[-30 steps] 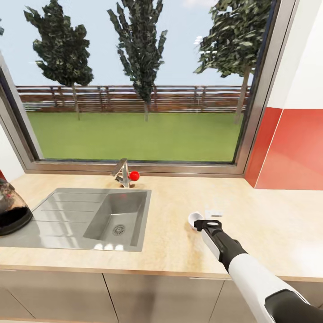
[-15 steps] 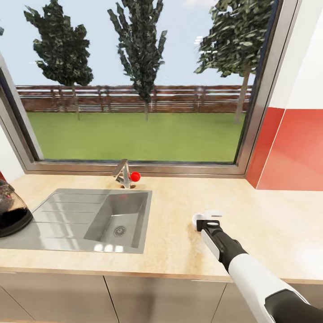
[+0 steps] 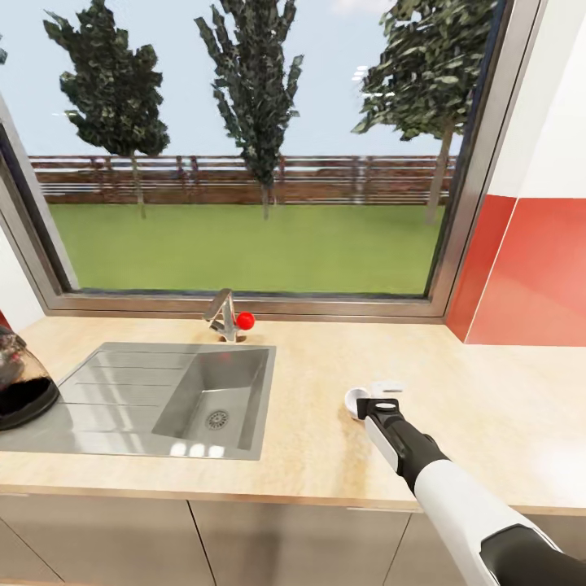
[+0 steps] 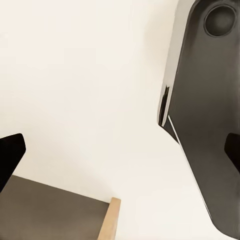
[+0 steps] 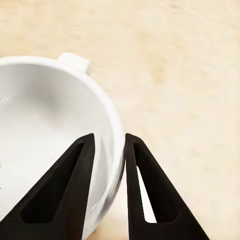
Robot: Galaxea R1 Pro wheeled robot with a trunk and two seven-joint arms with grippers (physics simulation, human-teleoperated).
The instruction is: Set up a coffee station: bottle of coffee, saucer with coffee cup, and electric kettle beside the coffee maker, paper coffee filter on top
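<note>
The right gripper [image 5: 109, 145] is clamped on the coffee cup [image 5: 45, 130]: one finger inside the rim, one outside, above the kitchen countertop [image 3: 325, 439]. The cup's lower part is cut off. The electric kettle [image 3: 20, 382] stands half hidden past the sink [image 3: 175, 391]. The left gripper [image 4: 120, 155] has its fingers apart, near a blurred dark shape.

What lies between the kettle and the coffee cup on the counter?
In the head view, the steel sink with its faucet lies between the electric kettle and the coffee cup, then bare countertop.

desk [image 3: 309, 456]: matt speckled light wood-look | sink [image 3: 122, 382]: brushed steel | coffee cup [image 5: 45, 130]: glossy white, ceramic-like | fingers [image 5: 75, 190]: matt black
</note>
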